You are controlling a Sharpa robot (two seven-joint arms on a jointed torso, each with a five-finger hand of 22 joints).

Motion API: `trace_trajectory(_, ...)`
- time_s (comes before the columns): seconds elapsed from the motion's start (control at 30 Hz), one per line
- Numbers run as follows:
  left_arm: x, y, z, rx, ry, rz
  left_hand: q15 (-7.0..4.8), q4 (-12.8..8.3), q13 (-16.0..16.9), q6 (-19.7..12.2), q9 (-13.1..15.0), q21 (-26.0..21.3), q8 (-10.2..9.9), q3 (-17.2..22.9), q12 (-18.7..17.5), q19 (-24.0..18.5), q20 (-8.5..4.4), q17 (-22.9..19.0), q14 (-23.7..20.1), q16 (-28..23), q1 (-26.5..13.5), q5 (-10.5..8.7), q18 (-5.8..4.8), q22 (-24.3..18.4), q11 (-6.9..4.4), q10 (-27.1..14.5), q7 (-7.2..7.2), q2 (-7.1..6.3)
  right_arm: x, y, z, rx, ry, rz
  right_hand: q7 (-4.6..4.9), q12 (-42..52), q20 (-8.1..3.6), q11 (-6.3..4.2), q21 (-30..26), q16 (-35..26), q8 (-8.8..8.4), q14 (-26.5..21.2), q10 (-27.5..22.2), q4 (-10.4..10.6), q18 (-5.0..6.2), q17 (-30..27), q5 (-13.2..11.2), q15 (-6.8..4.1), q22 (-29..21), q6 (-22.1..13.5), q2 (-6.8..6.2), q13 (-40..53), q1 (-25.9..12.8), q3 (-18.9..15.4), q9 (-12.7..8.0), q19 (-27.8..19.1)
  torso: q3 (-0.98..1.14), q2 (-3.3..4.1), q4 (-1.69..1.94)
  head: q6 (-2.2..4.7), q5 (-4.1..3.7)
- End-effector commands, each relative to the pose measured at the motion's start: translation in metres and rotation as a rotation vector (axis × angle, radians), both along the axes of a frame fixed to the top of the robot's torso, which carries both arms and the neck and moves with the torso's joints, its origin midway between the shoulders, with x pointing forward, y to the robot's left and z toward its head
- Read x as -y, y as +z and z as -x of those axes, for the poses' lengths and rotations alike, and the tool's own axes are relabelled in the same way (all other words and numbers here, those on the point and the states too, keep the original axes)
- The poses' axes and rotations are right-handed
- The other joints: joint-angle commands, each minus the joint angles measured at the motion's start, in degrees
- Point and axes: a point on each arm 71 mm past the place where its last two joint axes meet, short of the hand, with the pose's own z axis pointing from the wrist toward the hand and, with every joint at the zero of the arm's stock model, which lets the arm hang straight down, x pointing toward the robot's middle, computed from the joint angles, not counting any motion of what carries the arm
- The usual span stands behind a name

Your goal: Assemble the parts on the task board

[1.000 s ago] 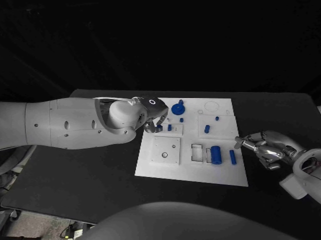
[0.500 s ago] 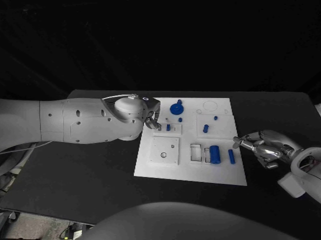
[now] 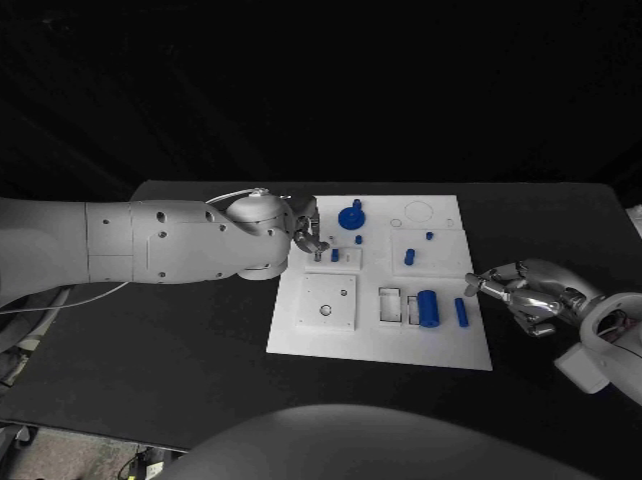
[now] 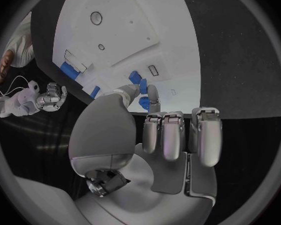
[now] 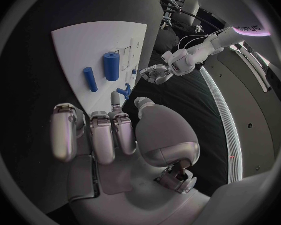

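head view: left hand [image 3: 304, 232] over the board's [image 3: 379, 345] left upper part, a small blue peg [image 3: 334, 255] just beside it; right hand [image 3: 530, 296] off the right edge, empty, half-curled. left wrist view: fingertips [image 4: 151, 96] seem to pinch the peg [image 4: 142, 89], likely light, stiff, slick, best gripped mid-shaft. right wrist view: a blue cylinder [image 5: 111, 66] and bar [image 5: 90, 79] lie parallel.

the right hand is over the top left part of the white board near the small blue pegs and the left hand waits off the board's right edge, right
Not quite: the hands are swapped. In the head view the left hand is over the top left part of the task board, near the small blue pegs, and the right hand waits off the board's right edge.
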Motion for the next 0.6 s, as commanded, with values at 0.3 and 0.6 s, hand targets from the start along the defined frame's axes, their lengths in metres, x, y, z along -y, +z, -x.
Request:
trace_trajectory(0.3, -0.0071, -0.0033, 0.0012, -0.046, 0.088, -0.002, -0.21, -0.1, 15.1, 0.5, -0.1, -0.2, 0.0, -0.6, 0.0, 5.7, -0.31, 15.1, 6.0, 0.1, 0.4, 0.25, -0.77, 14.9, -0.13, 6.1, -0.11, 0.05, 0.0001, -0.0008, 0.0009, -0.004, 0.013, 0.007, -0.24, 0.2, -0.03, -0.28, -0.4, 0.2, 0.28, 5.9, 6.0, 0.0, 1.04, 15.1, 0.3, -0.34, 10.9, -0.2, 0.01, 15.1, 0.7, 0.4, -0.1, -0.5, 0.01, 0.02, 0.01, 0.0, 0.24)
trace_trajectory(0.6, -0.0106, -0.0071, 0.0022, -0.064, 0.075, -0.026, -0.14, -0.2, 15.1, 0.5, -0.3, -0.5, -0.2, -0.8, 0.0, 5.5, -0.26, 15.1, 6.0, 0.1, 0.7, 0.37, -0.72, 14.8, -0.11, 6.1, -0.08, -0.07, 0.001, -0.0008, 0.0008, -0.003, 0.008, 0.008, -0.24, 0.2, -0.03, -0.28, -0.4, 0.2, 0.28, 5.9, 6.0, 0.0, 1.07, 15.1, 0.3, -0.34, 10.8, -0.2, -0.01, 15.1, 0.7, 0.4, -0.1, -0.6, 0.01, 0.01, 0.03, 0.0, 0.03)
